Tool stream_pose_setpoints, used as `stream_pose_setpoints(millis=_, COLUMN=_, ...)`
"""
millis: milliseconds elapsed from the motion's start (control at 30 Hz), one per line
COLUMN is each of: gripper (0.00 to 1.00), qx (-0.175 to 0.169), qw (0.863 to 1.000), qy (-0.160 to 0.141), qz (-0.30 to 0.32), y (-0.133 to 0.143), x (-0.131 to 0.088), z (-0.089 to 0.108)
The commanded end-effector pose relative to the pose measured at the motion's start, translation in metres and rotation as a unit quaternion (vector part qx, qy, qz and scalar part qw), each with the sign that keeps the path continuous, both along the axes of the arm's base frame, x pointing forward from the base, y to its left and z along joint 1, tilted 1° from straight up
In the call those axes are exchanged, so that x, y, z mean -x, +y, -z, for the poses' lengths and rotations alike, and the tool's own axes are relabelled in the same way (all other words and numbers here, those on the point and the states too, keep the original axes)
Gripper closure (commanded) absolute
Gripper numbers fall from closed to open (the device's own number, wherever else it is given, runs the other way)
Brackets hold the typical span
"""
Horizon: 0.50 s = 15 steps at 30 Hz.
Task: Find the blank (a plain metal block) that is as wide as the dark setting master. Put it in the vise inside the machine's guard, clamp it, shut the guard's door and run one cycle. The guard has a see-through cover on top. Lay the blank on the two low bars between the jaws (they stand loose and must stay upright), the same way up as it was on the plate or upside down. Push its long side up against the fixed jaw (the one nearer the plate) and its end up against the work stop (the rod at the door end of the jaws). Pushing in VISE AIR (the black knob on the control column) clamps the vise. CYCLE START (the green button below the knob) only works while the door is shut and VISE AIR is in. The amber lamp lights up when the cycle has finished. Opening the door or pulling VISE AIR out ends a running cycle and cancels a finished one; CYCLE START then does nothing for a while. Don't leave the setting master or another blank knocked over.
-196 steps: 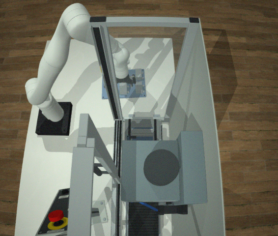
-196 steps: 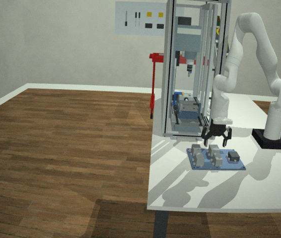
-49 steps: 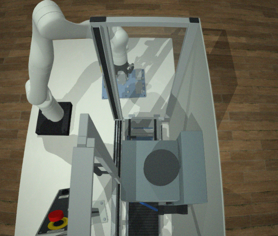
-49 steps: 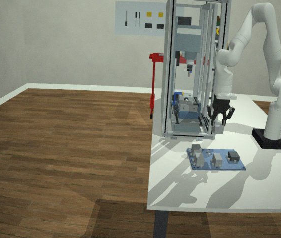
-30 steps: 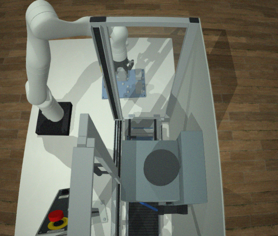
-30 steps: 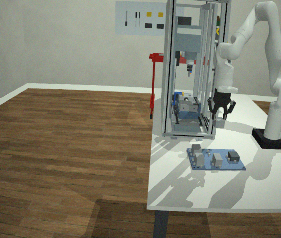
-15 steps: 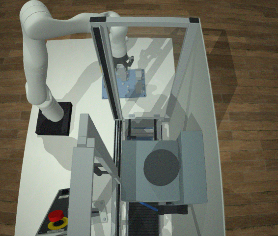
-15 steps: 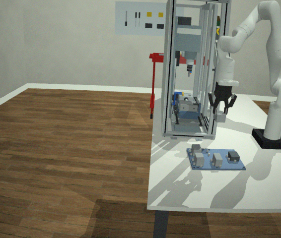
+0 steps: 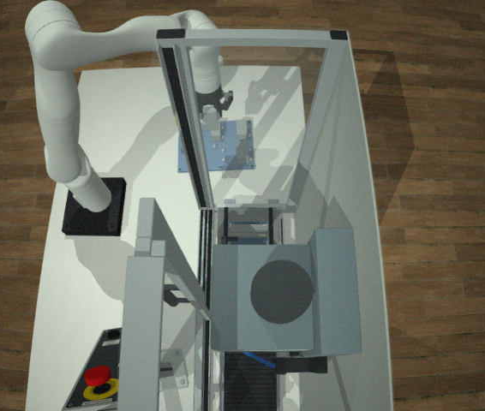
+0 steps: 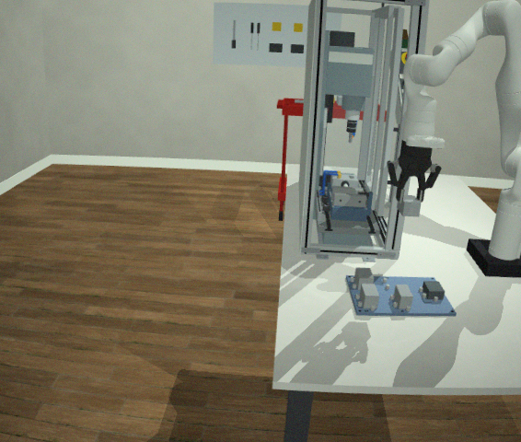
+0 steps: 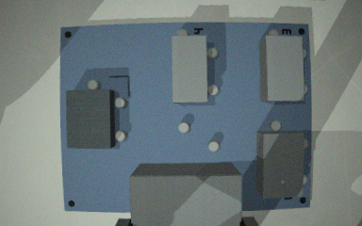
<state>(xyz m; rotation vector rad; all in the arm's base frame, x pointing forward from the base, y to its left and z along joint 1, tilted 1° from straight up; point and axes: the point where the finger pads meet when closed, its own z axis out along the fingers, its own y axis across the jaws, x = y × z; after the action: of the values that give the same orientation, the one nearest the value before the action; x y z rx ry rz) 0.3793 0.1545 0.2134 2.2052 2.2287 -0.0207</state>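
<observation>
My gripper is shut on a light grey blank, held high above the table. The dark setting master sits on the blue plate. Three other blanks stand there: one by the "4" mark, one in the corner and a shaded one. The vise is inside the guard, partly hidden in the top view by the machine head. The loose bars and work stop cannot be made out clearly.
The guard's post hides part of the plate in the top view. The door's handle shows; the side opening looks open. A control panel with a red button is at lower left. The spindle hangs above the vise.
</observation>
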Motion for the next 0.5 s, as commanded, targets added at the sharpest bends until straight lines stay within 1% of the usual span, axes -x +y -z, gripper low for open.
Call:
stream_pose_setpoints(millis=0, gripper=0.90, qx=0.000, qw=1.000, qy=-0.001, qz=0.000, y=0.000, x=0.000, z=-0.001)
stream_pose_setpoints(millis=200, gripper=0.90, qx=0.000, qw=1.000, qy=-0.001, qz=0.000, y=0.000, x=0.000, z=-0.001)
stream_pose_setpoints(millis=367, gripper=0.90, qx=0.000, qw=1.000, qy=-0.001, qz=0.000, y=0.002, x=0.050, z=-0.002)
stream_pose_setpoints(millis=467, gripper=0.90, qx=0.000, qw=1.000, qy=-0.001, qz=0.000, y=0.002, x=0.050, z=-0.002)
